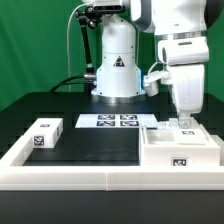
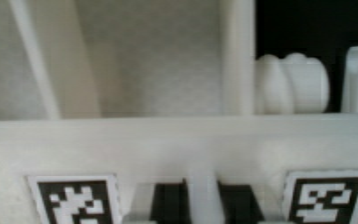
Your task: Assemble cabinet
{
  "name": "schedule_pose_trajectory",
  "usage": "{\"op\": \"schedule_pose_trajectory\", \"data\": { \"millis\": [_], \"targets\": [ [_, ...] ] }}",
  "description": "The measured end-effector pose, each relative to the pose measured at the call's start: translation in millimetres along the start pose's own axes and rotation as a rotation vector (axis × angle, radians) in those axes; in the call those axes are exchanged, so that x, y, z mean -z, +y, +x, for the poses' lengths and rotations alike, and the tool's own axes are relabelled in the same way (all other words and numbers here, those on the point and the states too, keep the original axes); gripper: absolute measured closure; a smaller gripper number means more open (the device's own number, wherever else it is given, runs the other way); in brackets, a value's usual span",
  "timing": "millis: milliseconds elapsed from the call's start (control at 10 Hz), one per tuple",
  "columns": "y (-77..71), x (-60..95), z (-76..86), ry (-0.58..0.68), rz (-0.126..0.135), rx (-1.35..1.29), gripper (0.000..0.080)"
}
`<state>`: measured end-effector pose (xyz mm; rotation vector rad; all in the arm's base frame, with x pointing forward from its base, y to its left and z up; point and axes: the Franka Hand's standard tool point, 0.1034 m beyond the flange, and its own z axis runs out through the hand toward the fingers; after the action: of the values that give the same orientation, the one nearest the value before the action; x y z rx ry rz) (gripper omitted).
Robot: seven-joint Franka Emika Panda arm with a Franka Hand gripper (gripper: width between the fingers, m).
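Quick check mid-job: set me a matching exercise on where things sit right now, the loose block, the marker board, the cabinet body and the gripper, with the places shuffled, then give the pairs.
Things:
1. small white block
2. marker board
3. cabinet body
4. gripper

Places:
A. on the exterior view's right
B. on the exterior view's left
C. low over the cabinet body
D. centre, in front of the robot base

Pairs: 1-B; 2-D; 3-A; 4-C

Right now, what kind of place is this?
Probably a robot lab workbench: a robot arm on a black table, a marker board, and a tagged white cabinet body.
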<state>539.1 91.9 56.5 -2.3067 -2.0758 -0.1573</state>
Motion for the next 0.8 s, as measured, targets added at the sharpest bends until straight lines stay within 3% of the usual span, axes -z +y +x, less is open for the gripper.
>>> {"op": "schedule_pose_trajectory", "data": {
  "millis": [500, 800],
  "targets": [
    [32.3, -1.0, 3.2, 0.017, -0.024, -0.01, 0.0728],
    [34.4, -1.4, 4.4, 0.008, 0.0, -0.002, 0.0728]
  ]
}}
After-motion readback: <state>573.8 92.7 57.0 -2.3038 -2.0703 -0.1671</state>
